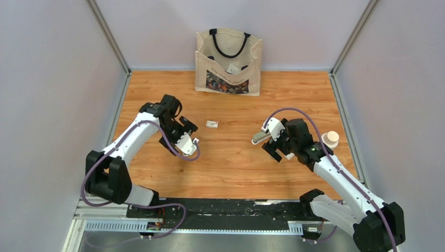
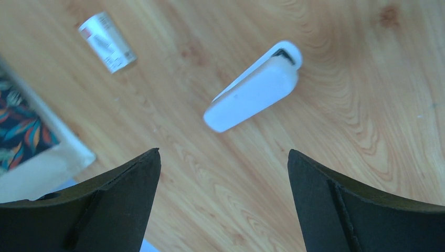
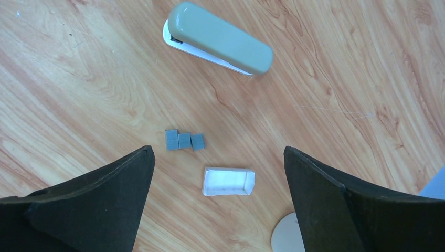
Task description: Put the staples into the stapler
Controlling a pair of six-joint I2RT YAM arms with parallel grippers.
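Wood-grain laminate in a warm orange tone forms the table [image 1: 231,176], which is closed in by plain pale grey walls [image 1: 52,79]. At 12 o'clock on the table a cream canvas tote bag [image 1: 228,63] with dark handles is stood against the back wall; a leaf-patterned panel and a line of writing are carried on its front, but the writing cannot be read. Near the table's centre a small white cardboard box [image 2: 107,42] is laid flat; dark and red print is seen on it, too blurred to be read. A rounded, smooth white plastic stapler [image 2: 254,89] is seen in the left wrist view, at 12 o'clock from the left gripper [image 2: 223,152], whose black jaws are spread wide with nothing between them. The right gripper [image 3: 218,149] is likewise held wide apart and empty above the wood. Just ahead of it the staples [image 3: 183,140] are laid on the bare table as three short, dull grey metal blocks in a row, side by side. At 12 o'clock from them, apart, a glossy grey-green stapler [image 3: 220,38] with a white base is lying closed. At 5 o'clock from the staples, close by, a shallow white open tray [image 3: 229,181] is placed. No brand is legible on either stapler.
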